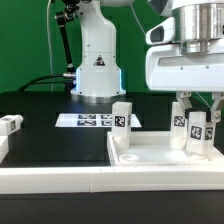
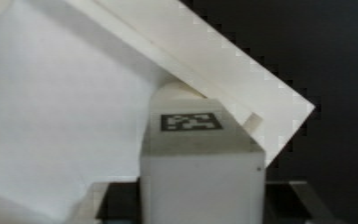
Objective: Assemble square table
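**End effector clamped on leg 1 at slab corner**

The end effector [image 1: 196,120] is partly closed, with its 2 fingers pressed against the sides of upright leg 1 [image 2: 194,150]. In the wrist view, the lower end of leg 1 meets a corner of the slab [image 1: 150,150]. The slab lies flat on the black counter [image 1: 40,112], toward the exterior view's right. Leg 2 [image 1: 122,117] stands upright at the slab's far corner. Leg 3 [image 1: 10,125] lies near the exterior view's left edge, well apart. The marker board [image 1: 88,120] lies behind the slab.

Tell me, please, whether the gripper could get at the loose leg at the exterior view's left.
Probably not yet: the gripper is shut on a second leg over the tabletop, though the loose leg lies in the open.
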Motion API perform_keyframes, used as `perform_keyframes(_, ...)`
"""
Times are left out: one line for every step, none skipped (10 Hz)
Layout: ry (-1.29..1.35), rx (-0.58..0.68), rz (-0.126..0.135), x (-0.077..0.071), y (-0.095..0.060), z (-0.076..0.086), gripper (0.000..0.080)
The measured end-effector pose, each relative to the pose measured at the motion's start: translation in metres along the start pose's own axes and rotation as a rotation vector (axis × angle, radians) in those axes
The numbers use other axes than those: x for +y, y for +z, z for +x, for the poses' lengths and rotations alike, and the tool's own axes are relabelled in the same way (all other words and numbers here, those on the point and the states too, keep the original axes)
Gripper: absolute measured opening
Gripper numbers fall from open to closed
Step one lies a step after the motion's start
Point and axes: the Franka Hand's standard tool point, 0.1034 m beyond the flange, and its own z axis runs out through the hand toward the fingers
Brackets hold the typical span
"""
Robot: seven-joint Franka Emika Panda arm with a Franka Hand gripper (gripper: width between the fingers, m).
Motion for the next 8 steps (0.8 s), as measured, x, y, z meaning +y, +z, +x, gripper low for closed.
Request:
perform_keyframes(0.041, -0.004, 0.003, 0.0001, 0.0001, 0.0002, 0.029)
perform_keyframes(0.085, -0.005, 0.006, 0.0, 0.0003, 0.001, 0.029)
perform_keyframes(0.104, -0.006, 0.019, -0.0009, 0.0004, 0.0023, 0.029)
perform_keyframes(0.157, -0.011, 0.024, -0.0009, 0.0006, 0.0027, 0.029)
perform_keyframes(0.153, -0.01, 0.025, -0.001, 0.0006, 0.0028, 0.029)
perform_keyframes(0.129, -0.01, 0.025, -0.001, 0.0006, 0.0028, 0.0296)
perform_keyframes(0.084, -0.011, 0.023, -0.0007, 0.0009, 0.0023, 0.0296)
perform_keyframes(0.02, -0.018, 0.012, -0.0008, 0.0005, 0.0011, 0.0509)
